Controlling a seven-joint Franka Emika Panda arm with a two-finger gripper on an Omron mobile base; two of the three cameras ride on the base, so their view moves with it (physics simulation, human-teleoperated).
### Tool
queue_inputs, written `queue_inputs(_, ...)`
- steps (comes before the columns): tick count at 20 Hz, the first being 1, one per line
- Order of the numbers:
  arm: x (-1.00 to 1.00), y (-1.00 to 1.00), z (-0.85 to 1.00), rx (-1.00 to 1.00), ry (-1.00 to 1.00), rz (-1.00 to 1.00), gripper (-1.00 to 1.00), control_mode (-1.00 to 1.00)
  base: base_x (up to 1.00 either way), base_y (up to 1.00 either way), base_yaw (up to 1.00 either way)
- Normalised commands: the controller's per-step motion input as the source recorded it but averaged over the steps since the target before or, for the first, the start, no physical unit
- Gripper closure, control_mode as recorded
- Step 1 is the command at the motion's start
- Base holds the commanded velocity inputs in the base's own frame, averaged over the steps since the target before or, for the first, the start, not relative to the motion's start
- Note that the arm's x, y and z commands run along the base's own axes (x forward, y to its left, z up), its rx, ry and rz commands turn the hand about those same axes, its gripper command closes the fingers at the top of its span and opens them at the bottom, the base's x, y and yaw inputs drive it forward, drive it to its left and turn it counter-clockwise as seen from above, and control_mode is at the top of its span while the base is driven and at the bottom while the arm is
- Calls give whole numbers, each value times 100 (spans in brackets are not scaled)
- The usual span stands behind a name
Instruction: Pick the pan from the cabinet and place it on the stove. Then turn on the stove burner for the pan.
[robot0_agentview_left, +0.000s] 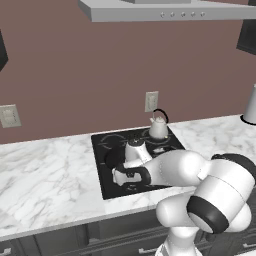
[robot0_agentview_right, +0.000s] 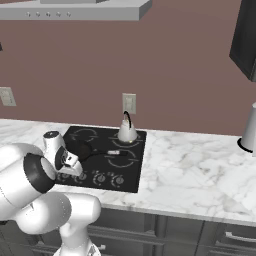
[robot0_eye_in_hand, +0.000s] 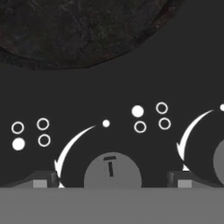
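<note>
marble counter (robot0_agentview_left: 45, 175), inset stove (robot0_agentview_left: 111, 184)

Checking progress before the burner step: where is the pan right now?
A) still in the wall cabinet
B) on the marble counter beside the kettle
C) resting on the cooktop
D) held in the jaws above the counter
C: the pan lies flat on the stove, handle pointing toward the kettle side, while the gripper has open jaws, one on each side of a control knob at the front edge.
</note>
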Motion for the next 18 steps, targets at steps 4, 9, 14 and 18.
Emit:
queue_inputs(4, 13, 0, -20, 0, 0, 0, -100, -100, 0, 0, 0)
queue_inputs(9, 13, 4, -24, 0, 0, 1, -100, -100, 0, 0, 0)
queue_inputs(14, 5, 7, -30, 0, 0, 1, 100, -100, 0, 0, 0)
queue_inputs(18, -2, 3, -29, 0, 0, 0, 100, -100, 0, 0, 0)
